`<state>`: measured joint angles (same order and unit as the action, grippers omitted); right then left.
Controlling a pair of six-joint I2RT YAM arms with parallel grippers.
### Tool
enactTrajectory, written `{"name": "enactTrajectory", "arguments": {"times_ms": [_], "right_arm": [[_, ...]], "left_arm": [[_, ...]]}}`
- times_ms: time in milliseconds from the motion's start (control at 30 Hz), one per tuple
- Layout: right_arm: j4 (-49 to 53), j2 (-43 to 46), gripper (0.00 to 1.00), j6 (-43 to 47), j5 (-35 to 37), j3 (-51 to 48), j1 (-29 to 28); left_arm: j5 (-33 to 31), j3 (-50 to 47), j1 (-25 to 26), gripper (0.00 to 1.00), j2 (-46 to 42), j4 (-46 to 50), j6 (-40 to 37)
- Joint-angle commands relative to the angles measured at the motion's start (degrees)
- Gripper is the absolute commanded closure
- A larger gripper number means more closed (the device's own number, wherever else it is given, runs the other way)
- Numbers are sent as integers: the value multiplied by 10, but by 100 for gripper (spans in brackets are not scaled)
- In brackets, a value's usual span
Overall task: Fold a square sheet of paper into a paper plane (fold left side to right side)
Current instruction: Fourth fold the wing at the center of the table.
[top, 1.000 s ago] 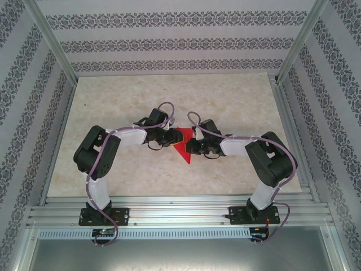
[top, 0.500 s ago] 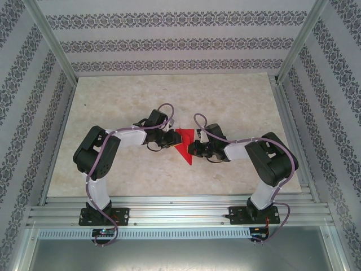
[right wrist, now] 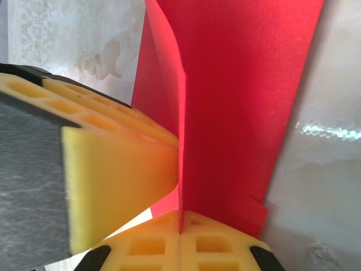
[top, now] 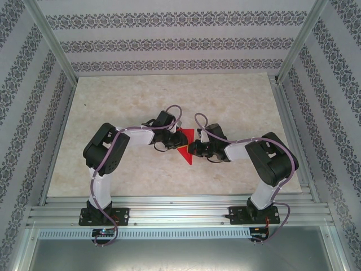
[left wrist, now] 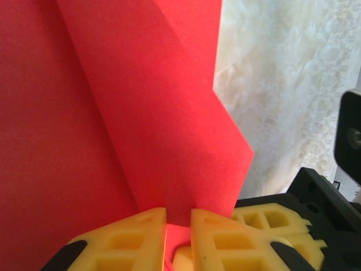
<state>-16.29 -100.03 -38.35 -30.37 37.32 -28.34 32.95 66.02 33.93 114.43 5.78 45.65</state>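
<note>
Square sheet of paper (top: 185, 148) part-folded, flap raised. Right gripper (right wrist: 180, 234) pinches its edge as anchor. Left gripper (left wrist: 178, 226) at flap base, jaws near-closed, pinch unclear; probably meant to carry flap over.

Red paper (left wrist: 84, 113) cropped by frame edges

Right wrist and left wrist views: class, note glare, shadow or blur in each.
Right wrist view: a white glare streak on the glossy marbled tabletop; the thin bright red folded paper is evenly lit. Left wrist view: a darker band runs beside the paper's crease; the tabletop looks pale, washed out.
</note>
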Motion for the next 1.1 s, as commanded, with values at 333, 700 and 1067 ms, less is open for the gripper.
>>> {"name": "enactTrajectory", "arguments": {"times_ms": [333, 700, 1067], "right_arm": [[88, 82, 80, 24, 23, 11, 19], [130, 70, 70, 38, 62, 24, 6], [67, 49, 69, 7, 0, 48, 41]], "left_arm": [[-6, 5, 5, 80, 15, -6, 3], [-5, 5, 6, 81, 13, -4, 1], [-6, 4, 6, 81, 11, -4, 0]]}}
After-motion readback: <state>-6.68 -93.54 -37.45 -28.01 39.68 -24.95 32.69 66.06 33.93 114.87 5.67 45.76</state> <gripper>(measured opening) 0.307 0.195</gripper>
